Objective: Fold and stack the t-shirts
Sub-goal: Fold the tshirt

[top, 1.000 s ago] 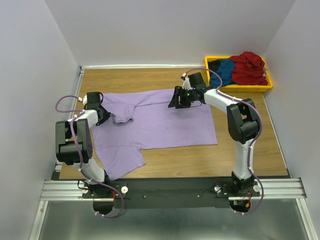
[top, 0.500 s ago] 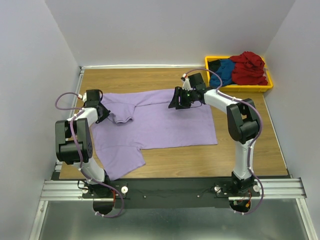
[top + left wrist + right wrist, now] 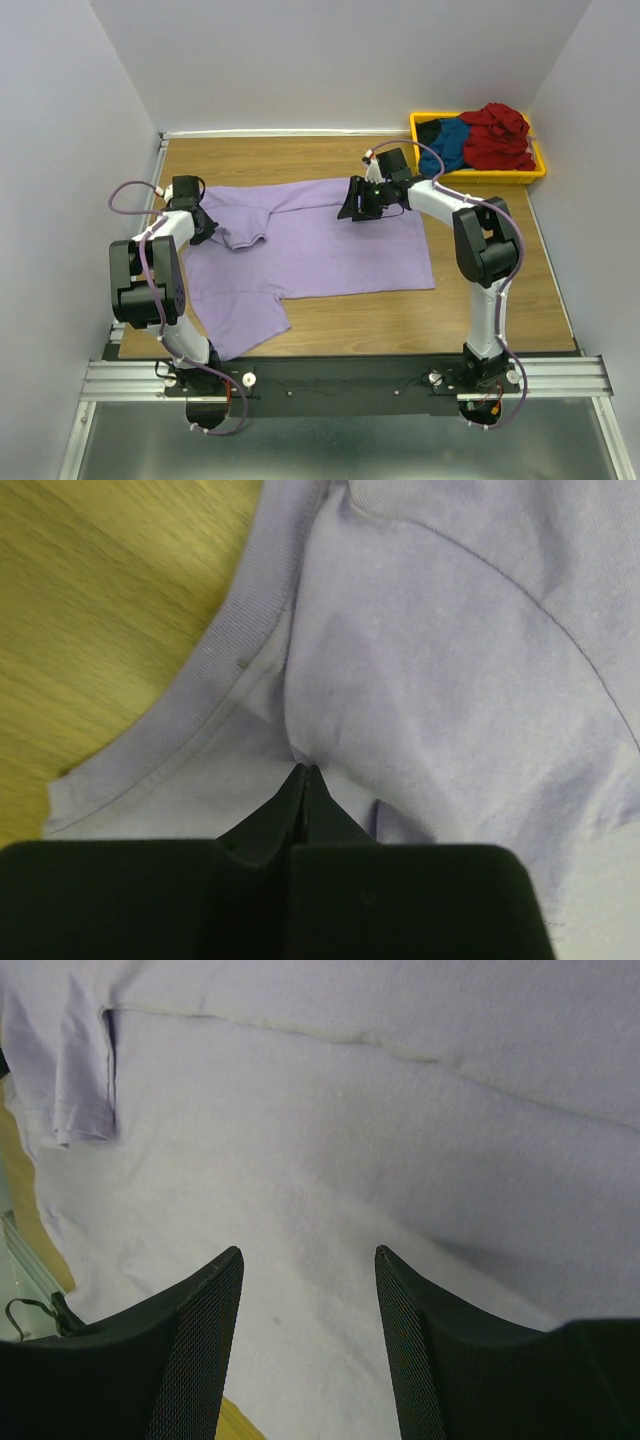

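Note:
A large lavender t-shirt (image 3: 330, 250) lies spread on the wooden table, its left part bunched and folded over. My left gripper (image 3: 207, 227) is at the shirt's left edge by the collar. In the left wrist view its jaws are shut, and the tips (image 3: 303, 770) pinch a fold of the lavender cloth (image 3: 440, 670) next to the ribbed collar (image 3: 235, 650). My right gripper (image 3: 350, 207) is open at the shirt's far edge. In the right wrist view it (image 3: 308, 1255) hovers just over flat lavender cloth (image 3: 330, 1140), holding nothing. Dark red (image 3: 497, 135), blue (image 3: 455, 142) and black (image 3: 430, 130) shirts lie bunched in the bin.
The yellow plastic bin (image 3: 480, 176) stands at the far right corner of the table (image 3: 300, 155). White walls close in the left, far and right sides. The rail with both arm bases runs along the near edge.
My left gripper has shifted slightly toward the far left with the pinched cloth. My right gripper has barely moved.

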Available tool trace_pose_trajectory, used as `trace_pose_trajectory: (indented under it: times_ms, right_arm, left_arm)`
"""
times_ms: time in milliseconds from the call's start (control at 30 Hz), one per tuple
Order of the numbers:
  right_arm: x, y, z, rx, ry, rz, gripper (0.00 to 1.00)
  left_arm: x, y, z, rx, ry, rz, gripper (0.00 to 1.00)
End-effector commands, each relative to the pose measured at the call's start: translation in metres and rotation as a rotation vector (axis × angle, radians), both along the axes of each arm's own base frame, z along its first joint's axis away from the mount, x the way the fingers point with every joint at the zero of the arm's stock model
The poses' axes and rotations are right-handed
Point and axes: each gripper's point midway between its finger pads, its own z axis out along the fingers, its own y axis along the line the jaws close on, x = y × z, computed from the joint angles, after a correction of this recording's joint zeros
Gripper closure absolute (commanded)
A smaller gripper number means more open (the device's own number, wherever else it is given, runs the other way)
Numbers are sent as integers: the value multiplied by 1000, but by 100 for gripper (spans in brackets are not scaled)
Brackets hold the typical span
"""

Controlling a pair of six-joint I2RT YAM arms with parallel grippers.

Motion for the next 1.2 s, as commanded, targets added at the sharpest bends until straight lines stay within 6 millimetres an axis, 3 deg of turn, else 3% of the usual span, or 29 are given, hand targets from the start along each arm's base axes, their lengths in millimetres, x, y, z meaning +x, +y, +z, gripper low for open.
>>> trace_pose_trajectory:
  times_ms: [0,333,533,667,733,800,1033,1167]
  right_arm:
    - [-3,-4,-6,-19,-5,10,37]
    - [2,1,1,0,-15,16,37]
    - [2,4,0,17,0,17,37]
    - [-2,2,-3,8,9,12,37]
    - [-4,1,-4,6,14,11,37]
    - [-6,1,-5,4,17,11,37]
    - [-11,-1,-8,0,29,12,37]
    - [-13,-2,-9,-3,29,15,37]
  left_arm:
    - [-3,22,18,115,24,22,100]
    - [6,45,28,232,90,16,100]
    - [-2,55,23,294,148,14,100]
    - [-3,54,23,290,132,17,88]
    - [-3,50,27,269,105,27,73]
    - [-3,43,34,232,60,29,67]
    - [-22,-3,17,-7,-52,12,63]
    - [-23,-6,17,-29,-103,30,63]
